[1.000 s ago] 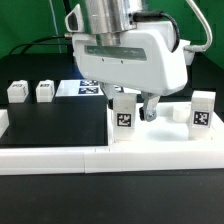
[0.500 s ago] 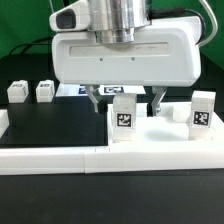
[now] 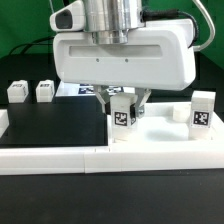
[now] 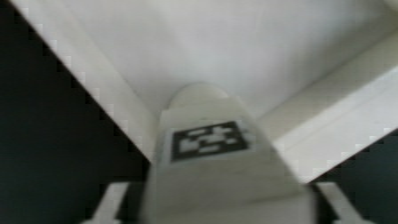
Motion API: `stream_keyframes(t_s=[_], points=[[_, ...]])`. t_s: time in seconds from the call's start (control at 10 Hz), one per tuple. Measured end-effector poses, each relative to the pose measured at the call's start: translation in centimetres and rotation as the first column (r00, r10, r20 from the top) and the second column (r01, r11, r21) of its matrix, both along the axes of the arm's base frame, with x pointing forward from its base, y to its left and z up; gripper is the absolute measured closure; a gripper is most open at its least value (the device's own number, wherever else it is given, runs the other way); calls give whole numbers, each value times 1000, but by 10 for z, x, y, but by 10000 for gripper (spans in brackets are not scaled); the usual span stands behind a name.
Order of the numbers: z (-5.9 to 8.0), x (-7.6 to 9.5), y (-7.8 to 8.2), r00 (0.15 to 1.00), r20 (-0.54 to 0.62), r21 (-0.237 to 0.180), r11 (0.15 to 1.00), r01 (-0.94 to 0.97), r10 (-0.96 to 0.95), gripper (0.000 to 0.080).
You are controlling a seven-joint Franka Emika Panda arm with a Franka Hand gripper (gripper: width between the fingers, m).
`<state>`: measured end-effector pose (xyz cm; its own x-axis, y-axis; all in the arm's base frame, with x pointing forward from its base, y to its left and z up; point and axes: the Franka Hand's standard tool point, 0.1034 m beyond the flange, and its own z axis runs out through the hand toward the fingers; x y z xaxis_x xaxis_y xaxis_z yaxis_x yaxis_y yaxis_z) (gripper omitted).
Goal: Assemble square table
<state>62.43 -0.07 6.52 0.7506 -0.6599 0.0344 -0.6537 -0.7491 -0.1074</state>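
Overhead, arm pointing straight down, claw [image 3: 122, 106] closely flanking upright tagged leg [image 3: 123, 124], actual grip impossible to tell

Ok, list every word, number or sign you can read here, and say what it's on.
No words, numbers or brands can be read.
Black-white tag, a pattern without text: on the leg at the gripper, seen also in the wrist view.
Same kind of tag: right leg.
Tags too blurred to make out: far-left leg, next leg.
Marker board: tags mostly hidden.
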Motion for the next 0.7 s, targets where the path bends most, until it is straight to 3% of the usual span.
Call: stream_keyframes(t_s=[0.2, 0.4, 0.6, 0.7], points=[[-1, 0, -1, 984, -12, 18, 984, 176, -176, 510], [-1, -1, -3, 897, -41, 41, 896, 442, -441, 510], [-1, -2, 0, 682, -101, 75, 678, 731, -724, 510], [-1, -1, 0, 536, -139, 98, 528, 844, -832, 510]])
